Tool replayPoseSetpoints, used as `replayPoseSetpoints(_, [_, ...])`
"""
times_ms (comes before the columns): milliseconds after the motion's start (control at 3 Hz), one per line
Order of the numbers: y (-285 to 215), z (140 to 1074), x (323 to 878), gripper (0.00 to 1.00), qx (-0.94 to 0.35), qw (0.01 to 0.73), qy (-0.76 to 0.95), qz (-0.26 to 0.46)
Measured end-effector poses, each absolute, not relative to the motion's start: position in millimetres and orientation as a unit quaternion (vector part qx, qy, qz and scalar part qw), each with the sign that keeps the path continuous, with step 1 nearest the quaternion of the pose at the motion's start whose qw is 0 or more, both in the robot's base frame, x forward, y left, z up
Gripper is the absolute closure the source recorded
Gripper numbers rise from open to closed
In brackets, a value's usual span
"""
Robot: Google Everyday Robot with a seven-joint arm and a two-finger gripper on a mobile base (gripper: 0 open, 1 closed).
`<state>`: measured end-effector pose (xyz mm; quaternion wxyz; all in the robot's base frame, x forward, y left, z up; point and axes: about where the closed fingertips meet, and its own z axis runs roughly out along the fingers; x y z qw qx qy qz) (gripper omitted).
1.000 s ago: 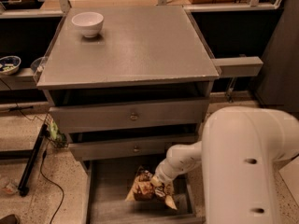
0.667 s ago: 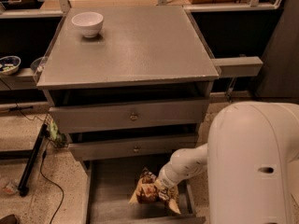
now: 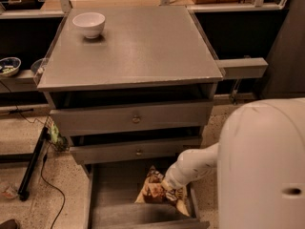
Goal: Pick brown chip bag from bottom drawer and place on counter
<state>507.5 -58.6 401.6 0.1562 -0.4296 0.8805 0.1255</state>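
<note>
Since a second ago barely anything has been shifted: the bulky white arm housing (image 3: 262,166) has been slid a touch further from the drawer cabinet (image 3: 95,123), the forearm (image 3: 195,163) dragged along with it, and the brown chip bag (image 3: 153,193) lifted a little with the gripper.

The gripper (image 3: 167,184) is down low at the cabinet's foot, inside the pulled-out bottom drawer (image 3: 114,194), right up against the upper right side of the bag. The bag is actually being pinched, and the business end is buried against the crinkly wrapper.

The bag is held above the drawer floor, toward the right side wall, with bare grey floor left over on the other side.

Just above, the middle drawer (image 3: 157,149) is seen partly pulled out, and the top drawer (image 3: 167,116) above that is pulled out less; a small round knob is fitted to each.

On the cabinet's top, the counter (image 3: 138,46) is occupied only by a white bowl (image 3: 88,24), set in the far left corner, well apart from the bag.

A narrow grey side shelf (image 3: 240,68) is stuck out from the cabinet's right edge, and a patterned small bowl (image 3: 8,66) is kept off to the cabinet's left.
</note>
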Motion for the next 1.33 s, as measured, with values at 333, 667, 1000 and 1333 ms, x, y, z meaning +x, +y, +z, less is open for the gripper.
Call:
replayPoseSetpoints(333, [-73, 443, 504, 1.00, -0.430, 0.176, 0.880, 0.097])
replayPoseSetpoints(667, [-96, 486, 502, 1.00, -0.431, 0.205, 0.876, 0.071])
replayPoseSetpoints(1000, [-127, 508, 509, 1.00, -0.412, 0.224, 0.881, 0.058])
replayPoseSetpoints(1333, [-126, 509, 509, 1.00, -0.413, 0.222, 0.881, 0.058])
